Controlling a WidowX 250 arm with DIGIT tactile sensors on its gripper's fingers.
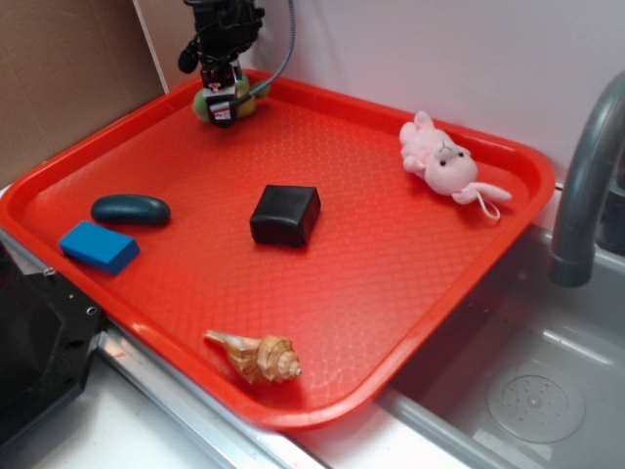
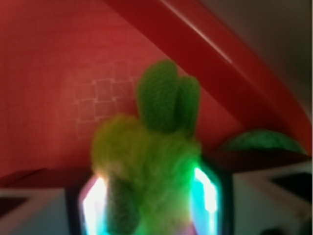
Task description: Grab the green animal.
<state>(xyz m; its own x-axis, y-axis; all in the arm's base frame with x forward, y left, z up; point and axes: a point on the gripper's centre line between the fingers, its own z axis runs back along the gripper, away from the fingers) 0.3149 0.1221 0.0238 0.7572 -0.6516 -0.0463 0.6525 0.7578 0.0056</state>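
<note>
The green animal (image 1: 248, 101) lies in the far left corner of the red tray (image 1: 485, 286), mostly hidden under my gripper (image 1: 223, 109); only lime-green bits show on either side of it. In the wrist view its fuzzy lime-green body (image 2: 151, 156) fills the gap between my gripper's (image 2: 149, 205) two fingers, and two limbs stick up beyond them. The pads press against it on both sides. A teal-green dome (image 2: 259, 140) shows behind the right finger, close to the tray's rim.
On the tray are a pink plush (image 1: 444, 162) at the far right, a black box (image 1: 285, 215) in the middle, a dark teal pebble (image 1: 130, 209), a blue block (image 1: 99, 246) and a seashell (image 1: 258, 357). A sink (image 1: 532, 396) and grey faucet (image 1: 584, 186) stand to the right.
</note>
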